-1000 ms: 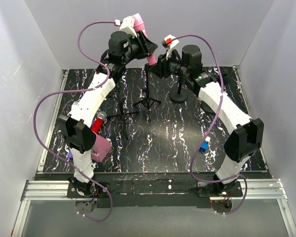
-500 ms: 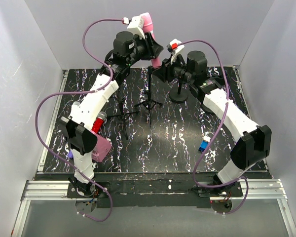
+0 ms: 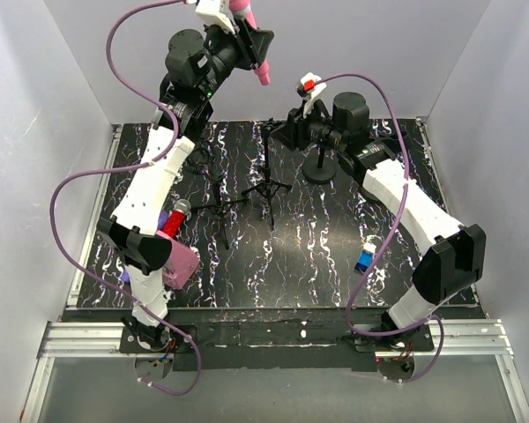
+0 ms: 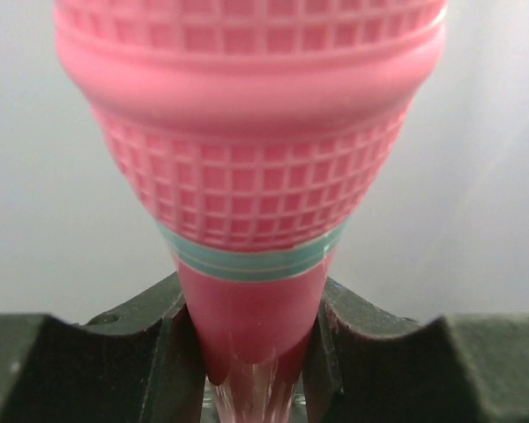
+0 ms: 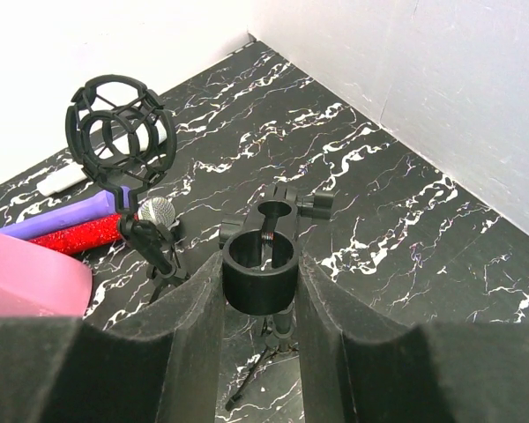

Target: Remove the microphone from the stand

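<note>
Microphone (image 3: 263,70), pink and likely light, rigid plastic, sits clamped by its slim handle in the left end effector (image 4: 251,352), high above the stand (image 3: 269,181). The right end effector (image 5: 260,264) grips the stand's empty clip (image 5: 260,295). The smooth taper could slip.

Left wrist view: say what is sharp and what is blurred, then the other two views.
Left wrist: the pink microphone fills the frame, grid sharp, glare on its narrow end in the left gripper. Right wrist: the stand clip crisp, the right gripper around it dark, soft. Top external: even light, faint shadows, all in focus.
</note>
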